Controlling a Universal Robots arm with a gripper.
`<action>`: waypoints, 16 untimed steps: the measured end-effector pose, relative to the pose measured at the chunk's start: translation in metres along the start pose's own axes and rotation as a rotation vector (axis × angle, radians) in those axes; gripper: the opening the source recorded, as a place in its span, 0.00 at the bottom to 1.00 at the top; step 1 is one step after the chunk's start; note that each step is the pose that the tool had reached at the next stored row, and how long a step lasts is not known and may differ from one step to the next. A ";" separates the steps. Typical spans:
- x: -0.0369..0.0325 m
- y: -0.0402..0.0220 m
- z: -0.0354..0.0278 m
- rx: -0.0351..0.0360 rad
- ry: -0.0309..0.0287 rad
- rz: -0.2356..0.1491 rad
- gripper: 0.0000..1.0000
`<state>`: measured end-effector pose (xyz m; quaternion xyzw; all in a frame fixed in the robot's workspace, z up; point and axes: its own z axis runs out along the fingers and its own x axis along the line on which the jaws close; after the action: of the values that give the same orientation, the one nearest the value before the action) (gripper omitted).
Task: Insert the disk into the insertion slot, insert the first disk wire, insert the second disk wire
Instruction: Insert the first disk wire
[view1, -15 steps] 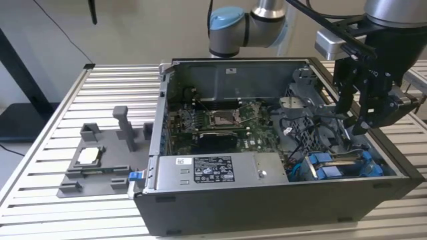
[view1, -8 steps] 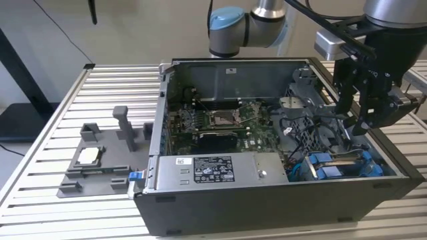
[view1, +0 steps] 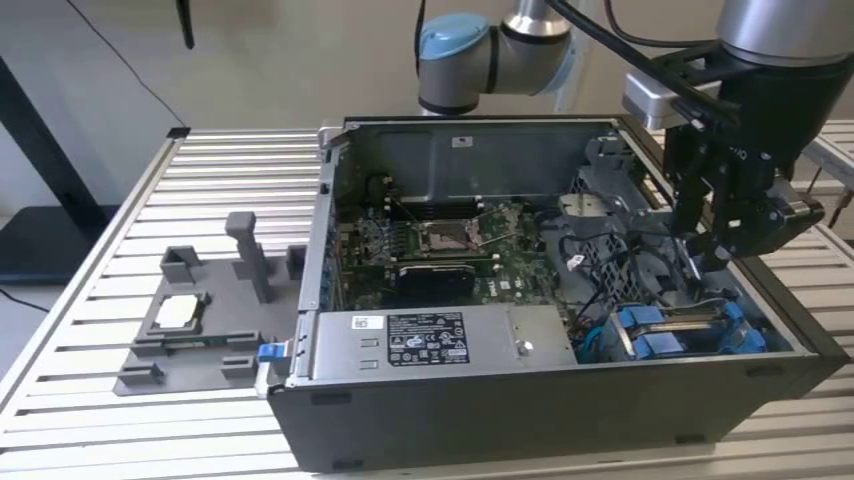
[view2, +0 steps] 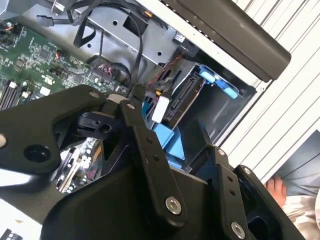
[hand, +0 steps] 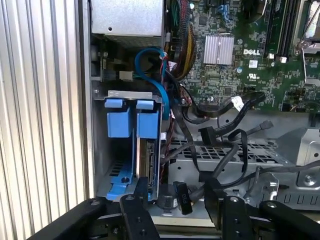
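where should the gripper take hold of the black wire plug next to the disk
Probably across the flat faces of the plug, its stiffest part. Come in through the open side of the case, since the disk and cage hem it in otherwise.

Fine print, illegible, on white label (view1: 424, 338) atop power supply (view1: 537, 335); white logo lettering (hand: 252, 51) on motherboard (hand: 235, 30).

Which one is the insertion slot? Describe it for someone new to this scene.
Find the open black computer case on the slatted table. In the exterior view, look inside its near corner on that view's right, next to the silver power supply: the insertion slot is a grey metal bay. Its chunky bright blue tabs set it apart from the green motherboard and black cables.
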<state>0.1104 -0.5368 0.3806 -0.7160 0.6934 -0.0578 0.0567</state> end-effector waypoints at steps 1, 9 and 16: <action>-0.0001 0.0000 0.0000 0.0000 0.0002 0.000 0.50; -0.0002 -0.0002 -0.0013 -0.0030 0.0003 0.000 0.37; -0.0015 0.0029 -0.0060 0.0205 0.0005 0.000 0.37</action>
<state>0.1065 -0.5353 0.3860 -0.7153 0.6929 -0.0651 0.0639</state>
